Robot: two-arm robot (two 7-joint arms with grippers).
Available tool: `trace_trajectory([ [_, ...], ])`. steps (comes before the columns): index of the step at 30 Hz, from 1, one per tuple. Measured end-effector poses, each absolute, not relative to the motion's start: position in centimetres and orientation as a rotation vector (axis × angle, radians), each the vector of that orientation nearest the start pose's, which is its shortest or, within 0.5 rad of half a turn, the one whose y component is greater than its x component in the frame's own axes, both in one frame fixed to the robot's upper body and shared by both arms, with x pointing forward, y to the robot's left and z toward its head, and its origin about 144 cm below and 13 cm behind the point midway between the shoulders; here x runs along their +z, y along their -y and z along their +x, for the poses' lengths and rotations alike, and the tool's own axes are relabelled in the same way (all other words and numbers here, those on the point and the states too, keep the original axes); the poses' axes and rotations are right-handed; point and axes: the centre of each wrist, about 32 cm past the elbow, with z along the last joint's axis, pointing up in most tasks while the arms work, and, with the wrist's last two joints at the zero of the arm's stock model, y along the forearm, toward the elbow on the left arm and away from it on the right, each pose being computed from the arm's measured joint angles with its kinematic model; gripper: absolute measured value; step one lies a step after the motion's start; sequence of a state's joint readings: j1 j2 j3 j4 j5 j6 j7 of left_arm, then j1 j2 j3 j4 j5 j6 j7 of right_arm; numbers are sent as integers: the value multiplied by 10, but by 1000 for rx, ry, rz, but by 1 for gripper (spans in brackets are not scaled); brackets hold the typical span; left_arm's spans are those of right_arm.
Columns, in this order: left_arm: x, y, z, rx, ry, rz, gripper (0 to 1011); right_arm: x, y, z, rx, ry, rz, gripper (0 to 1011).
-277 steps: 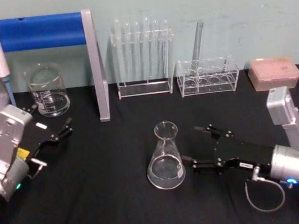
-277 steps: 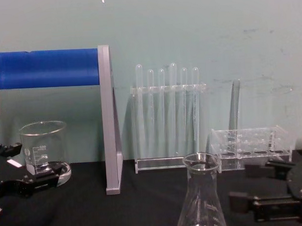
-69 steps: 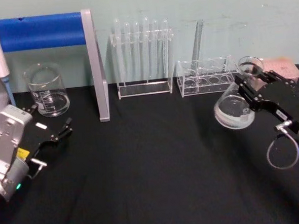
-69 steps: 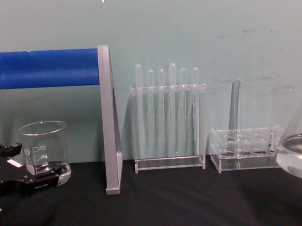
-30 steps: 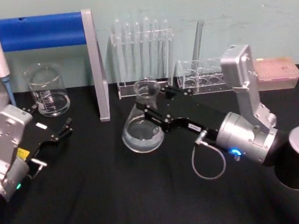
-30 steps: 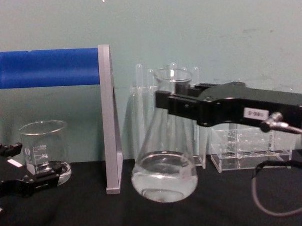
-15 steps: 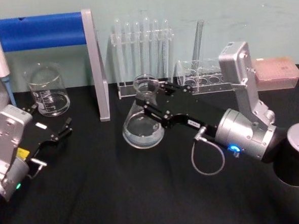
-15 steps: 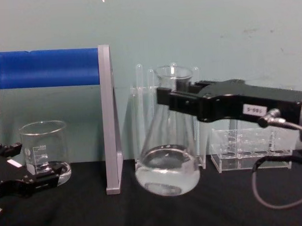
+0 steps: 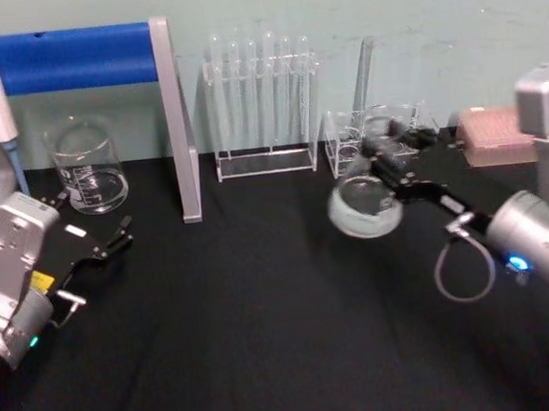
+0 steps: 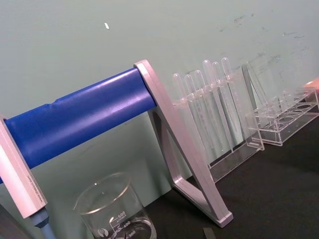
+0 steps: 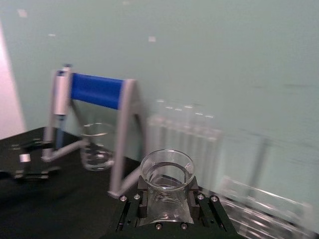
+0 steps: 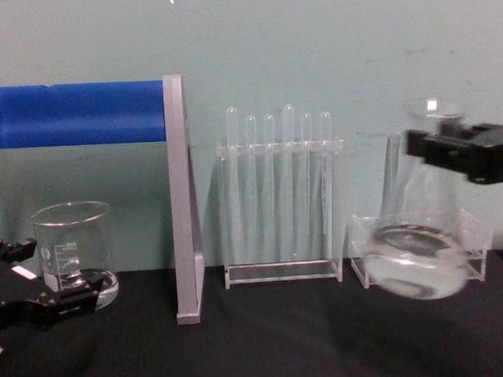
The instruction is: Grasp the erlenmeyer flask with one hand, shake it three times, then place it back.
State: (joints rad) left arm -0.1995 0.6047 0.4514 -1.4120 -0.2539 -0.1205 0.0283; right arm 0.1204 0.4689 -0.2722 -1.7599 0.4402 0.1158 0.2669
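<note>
**Flask up in the right gripper, over by the low rack**

The head view had the right gripper reaching in from the right, fingers clamped either side of the flask neck. The flask was tilted and held off the black table, just in front of the low rack.

The chest view gave what the head view couldn't: from the side, a shallow pool of clear liquid sat in the flask's wide base. The right wrist view looked at a slant across the open rim, the neck pinched between both fingers.

Over on the left, the left gripper rested low near the table edge, fingers apart and holding nothing.

The beaker stood behind it beside the blue-barred stand; whether it held anything, I couldn't tell. The left wrist view showed its printed scale close up. The tall rack carried six upright tubes, and the low rack had one long tube.
</note>
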Motion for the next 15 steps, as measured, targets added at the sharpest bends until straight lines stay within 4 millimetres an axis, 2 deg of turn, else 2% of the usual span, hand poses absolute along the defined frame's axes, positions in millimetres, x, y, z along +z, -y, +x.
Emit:
trace_trajectory([
  [7,1140,-310,489,1248,285,304,1001,1226,281,459,-1113,65,-2,447],
  [15,1140,-310,489,1248,285,304,1001,1227,288,456,-1150,56,-2,447],
])
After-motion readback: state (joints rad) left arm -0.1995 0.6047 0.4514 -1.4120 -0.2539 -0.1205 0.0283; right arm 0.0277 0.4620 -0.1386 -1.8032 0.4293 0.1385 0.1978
